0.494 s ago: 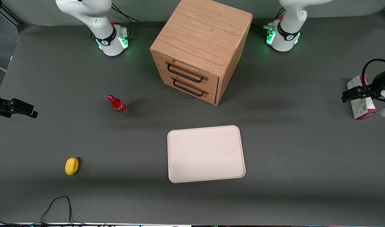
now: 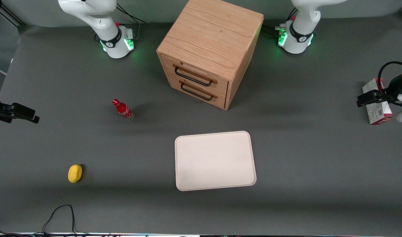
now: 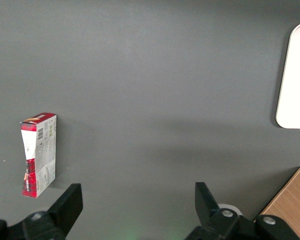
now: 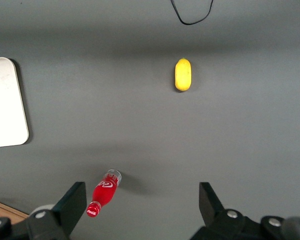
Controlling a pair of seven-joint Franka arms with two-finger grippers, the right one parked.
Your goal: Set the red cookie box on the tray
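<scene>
Currently, as catalogued:
Gripper [image 3: 135,202]: held above the table at the working arm's end, jaws spread wide, nothing between them.
Red cookie box [image 2: 376,108]: resting on the grey table [image 2: 303,158] beside the gripper, apart from its fingers [image 3: 67,202]; partly hidden by the arm in the front view.
Tray [image 2: 215,160]: bare, mid-table, well apart from the box.
Wooden cabinet [image 2: 209,49]: farther from the front camera than the tray.
Red bottle [image 2: 122,109], yellow object [image 2: 75,173]: toward the parked arm's end.
</scene>
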